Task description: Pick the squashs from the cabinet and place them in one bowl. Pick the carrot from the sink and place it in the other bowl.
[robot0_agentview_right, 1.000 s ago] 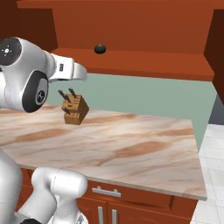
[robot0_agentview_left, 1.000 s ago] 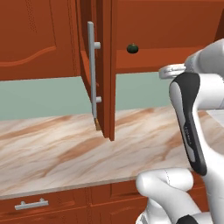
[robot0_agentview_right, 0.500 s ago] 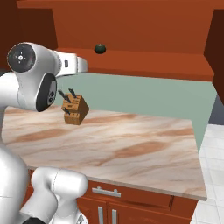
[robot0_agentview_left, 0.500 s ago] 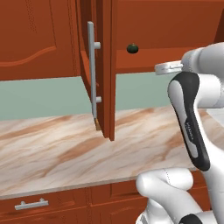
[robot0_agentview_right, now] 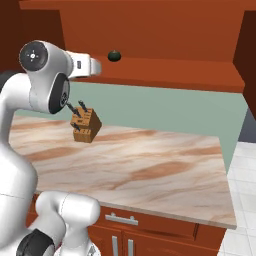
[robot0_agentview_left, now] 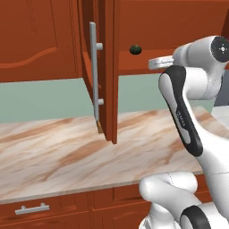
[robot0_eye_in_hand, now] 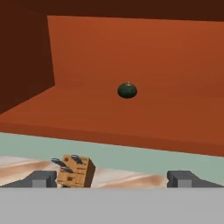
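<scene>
One small dark green squash (robot0_agentview_left: pixel 135 49) (robot0_agentview_right: pixel 114 55) (robot0_eye_in_hand: pixel 127 90) sits alone on the shelf of the red-brown cabinet (robot0_agentview_left: pixel 143 27), whose door (robot0_agentview_left: pixel 108 71) with its long grey bar handle (robot0_agentview_left: pixel 93 71) stands open. My gripper (robot0_eye_in_hand: pixel 113 179) is open, its fingertips (robot0_eye_in_hand: pixel 43 178) wide apart with nothing between them. It hovers in front of the shelf edge (robot0_eye_in_hand: pixel 100 136), a little below the squash and short of it. From the base, the hand (robot0_agentview_left: pixel 154 64) (robot0_agentview_right: pixel 89 66) points into the cabinet just beside the squash.
A wooden knife block (robot0_agentview_right: pixel 85 125) (robot0_eye_in_hand: pixel 75 171) stands on the marble counter (robot0_agentview_left: pixel 67 156) (robot0_agentview_right: pixel 150 165) below the cabinet, against the pale green wall. The open door juts out over the counter left of the arm. Drawers with short handles (robot0_agentview_left: pixel 31 209) run under the counter.
The arm has risen and carried the hand up toward the shelf and closer to the squash. The jaws have stayed open and the squash has not moved.
</scene>
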You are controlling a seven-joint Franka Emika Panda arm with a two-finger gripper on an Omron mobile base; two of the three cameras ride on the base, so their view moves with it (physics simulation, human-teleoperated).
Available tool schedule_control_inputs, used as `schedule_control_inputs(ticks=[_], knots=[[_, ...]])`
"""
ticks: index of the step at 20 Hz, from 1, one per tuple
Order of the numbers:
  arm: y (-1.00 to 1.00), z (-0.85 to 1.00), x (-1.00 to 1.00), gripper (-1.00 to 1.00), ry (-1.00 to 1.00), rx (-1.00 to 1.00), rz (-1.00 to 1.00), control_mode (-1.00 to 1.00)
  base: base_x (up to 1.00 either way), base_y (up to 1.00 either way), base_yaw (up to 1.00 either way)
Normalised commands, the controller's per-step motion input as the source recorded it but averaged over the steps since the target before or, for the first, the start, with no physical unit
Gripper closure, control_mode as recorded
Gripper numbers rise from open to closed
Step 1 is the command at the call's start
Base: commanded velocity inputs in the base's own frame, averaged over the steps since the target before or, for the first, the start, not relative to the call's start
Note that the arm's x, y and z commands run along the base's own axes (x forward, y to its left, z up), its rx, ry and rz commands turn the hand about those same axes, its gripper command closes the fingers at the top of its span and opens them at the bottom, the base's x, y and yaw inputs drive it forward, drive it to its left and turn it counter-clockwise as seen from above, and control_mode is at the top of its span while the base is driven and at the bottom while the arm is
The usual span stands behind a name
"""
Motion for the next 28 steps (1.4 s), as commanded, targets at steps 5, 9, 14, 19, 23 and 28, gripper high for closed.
schedule_control_inputs(ticks=[5, 9, 14, 19, 23, 28], knots=[[0.00, 0.05, 0.40, -1.00, 0.10, 0.00, -0.06, -1.00, 0.00, 0.00, 0.00], [0.00, -0.03, 0.37, -1.00, 0.01, 0.00, 0.00, -1.00, 0.00, 0.00, 0.00], [0.00, -0.07, 0.34, -1.00, 0.00, 0.00, 0.00, -1.00, 0.00, 0.00, 0.00], [0.00, -0.11, 0.36, -1.00, 0.00, 0.00, -0.02, -1.00, 0.00, 0.00, 0.00], [0.00, -0.15, 0.35, -1.00, 0.00, 0.00, -0.05, -1.00, 0.00, 0.00, 0.00], [-0.02, -0.06, 0.38, -1.00, 0.00, 0.00, -0.05, -1.00, 0.00, 0.00, 0.00]])
